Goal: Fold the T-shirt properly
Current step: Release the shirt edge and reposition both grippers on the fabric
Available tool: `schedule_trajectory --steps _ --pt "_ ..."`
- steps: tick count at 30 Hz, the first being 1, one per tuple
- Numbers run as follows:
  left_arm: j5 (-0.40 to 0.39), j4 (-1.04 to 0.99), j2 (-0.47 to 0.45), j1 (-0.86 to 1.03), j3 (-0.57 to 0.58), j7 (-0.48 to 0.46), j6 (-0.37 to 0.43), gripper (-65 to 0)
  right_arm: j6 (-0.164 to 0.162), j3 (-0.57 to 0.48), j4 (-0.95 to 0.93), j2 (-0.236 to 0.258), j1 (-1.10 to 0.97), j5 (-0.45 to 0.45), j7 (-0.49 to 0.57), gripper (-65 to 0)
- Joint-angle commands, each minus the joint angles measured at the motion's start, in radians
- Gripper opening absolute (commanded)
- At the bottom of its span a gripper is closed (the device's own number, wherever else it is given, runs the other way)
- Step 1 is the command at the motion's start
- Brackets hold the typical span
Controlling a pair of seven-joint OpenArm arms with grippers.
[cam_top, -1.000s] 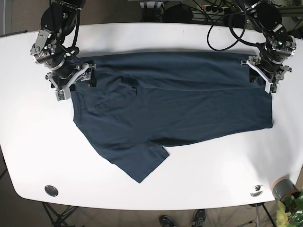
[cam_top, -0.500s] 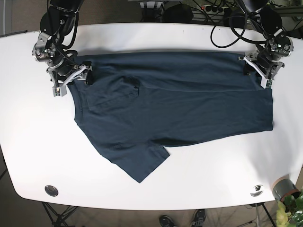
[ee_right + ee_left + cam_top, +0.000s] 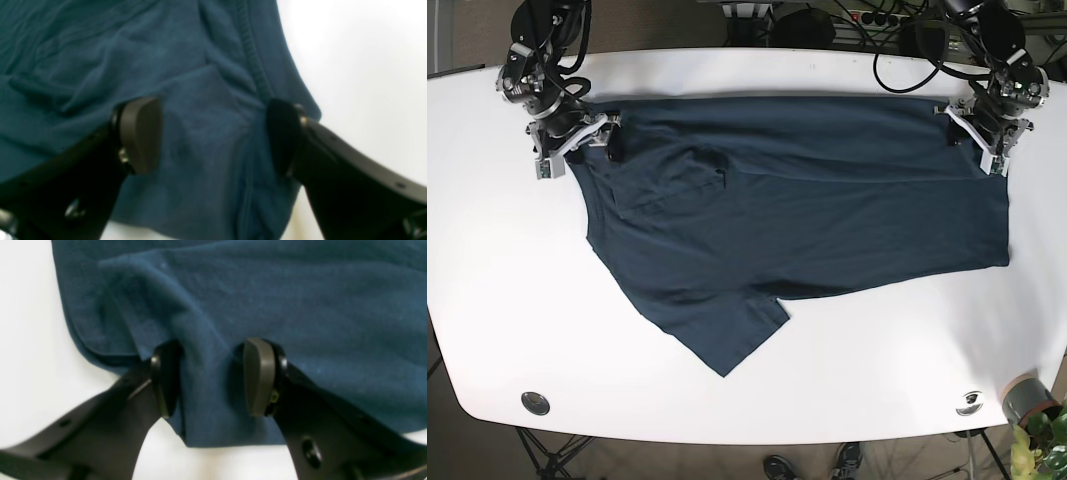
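Note:
A dark blue T-shirt (image 3: pixel 797 210) lies spread across the white table (image 3: pixel 747 400), with one sleeve pointing to the front. My left gripper (image 3: pixel 987 140) is on the shirt's far right corner. In the left wrist view its jaws (image 3: pixel 210 376) stand apart with a ridge of cloth (image 3: pixel 206 340) between them. My right gripper (image 3: pixel 577 150) is on the far left corner. In the right wrist view its jaws (image 3: pixel 213 133) stand wide apart over wrinkled cloth (image 3: pixel 213 83) near a seam.
Cables and dark equipment (image 3: pixel 827 20) lie beyond the table's far edge. A round disc (image 3: pixel 535 403) sits at the front left, another (image 3: pixel 970 402) at the front right, next to a grey pot with a plant (image 3: pixel 1032 405).
Both grippers have moved toward the table's far edge. The whole shirt has slid that way with them, and its top edge now lies straighter.

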Motion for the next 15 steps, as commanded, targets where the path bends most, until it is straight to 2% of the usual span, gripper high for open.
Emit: schedule_trajectory --steps 1,8,15 --pt "0.024 0.047 -0.003 0.026 -0.001 0.033 0.001 -37.5 -0.008 0.004 0.033 0.007 -0.038 -0.029 -0.057 -17.8" --pt "0.024 0.146 0.019 0.067 -0.003 0.033 0.001 -37.2 -0.008 0.004 0.168 0.001 -0.112 -0.027 -0.057 -17.8" --pt "0.03 0.189 0.014 0.019 -0.009 0.03 0.001 -37.4 -0.008 0.004 0.266 -0.001 -0.081 -0.027 -0.063 -17.6"
